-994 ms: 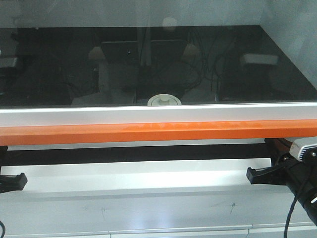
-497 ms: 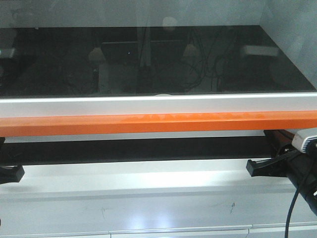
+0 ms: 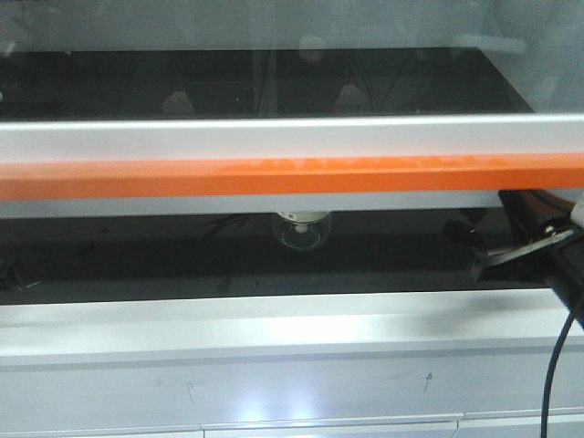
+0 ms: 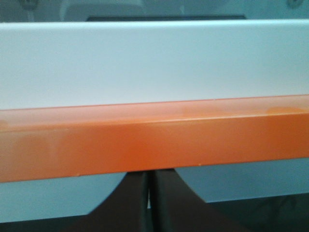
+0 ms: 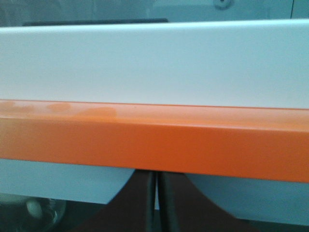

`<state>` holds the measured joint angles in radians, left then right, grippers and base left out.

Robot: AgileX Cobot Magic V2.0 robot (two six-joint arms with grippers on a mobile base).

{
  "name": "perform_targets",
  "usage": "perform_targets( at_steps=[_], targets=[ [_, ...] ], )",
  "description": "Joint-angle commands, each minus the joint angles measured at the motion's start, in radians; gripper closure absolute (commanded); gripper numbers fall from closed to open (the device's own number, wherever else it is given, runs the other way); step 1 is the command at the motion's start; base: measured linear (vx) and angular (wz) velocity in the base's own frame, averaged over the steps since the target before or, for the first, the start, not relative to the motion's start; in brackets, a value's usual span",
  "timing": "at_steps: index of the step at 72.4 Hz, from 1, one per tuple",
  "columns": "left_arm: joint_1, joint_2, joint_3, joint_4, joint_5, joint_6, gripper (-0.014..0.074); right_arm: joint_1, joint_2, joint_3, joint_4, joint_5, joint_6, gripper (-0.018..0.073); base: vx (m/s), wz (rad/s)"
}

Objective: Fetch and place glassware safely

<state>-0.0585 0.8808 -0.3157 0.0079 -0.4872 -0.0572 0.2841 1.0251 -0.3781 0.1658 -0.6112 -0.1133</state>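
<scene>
Since the earlier frame the sash with its orange bar [image 3: 274, 175] has risen, and we now see the glass jar [image 3: 302, 233] directly through the gap beneath it. It stands on the dark desk [image 3: 137, 265] near the middle, its pale top partly hidden behind the sash frame. The left end effector [image 4: 147, 186] and the right end effector [image 5: 157, 182] each show fingers pressed together, holding nothing, just under the bar. We judge the jar light, rigid, smooth-walled and breakable, with a top that may lift free. We would therefore grip around the glass body with gentle closing force.
</scene>
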Motion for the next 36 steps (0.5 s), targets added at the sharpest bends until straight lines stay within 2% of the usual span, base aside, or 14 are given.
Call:
perform_targets(
  at_steps=[1, 18, 36],
  targets=[
    [-0.006, -0.033, -0.093, 0.001, -0.172, -0.005, 0.0603, -0.001, -0.032, -0.107, -0.038, -0.148, -0.032, 0.0560, 0.00, 0.00],
    [-0.006, -0.118, -0.117, 0.001, -0.109, -0.005, 0.0603, -0.001, -0.107, -0.152, -0.038, -0.027, -0.039, 0.0560, 0.00, 0.00],
    [-0.006, -0.254, -0.117, 0.000, 0.068, -0.005, 0.0603, -0.001, -0.217, -0.152, -0.039, 0.143, -0.044, 0.0560, 0.00, 0.00]
  ],
)
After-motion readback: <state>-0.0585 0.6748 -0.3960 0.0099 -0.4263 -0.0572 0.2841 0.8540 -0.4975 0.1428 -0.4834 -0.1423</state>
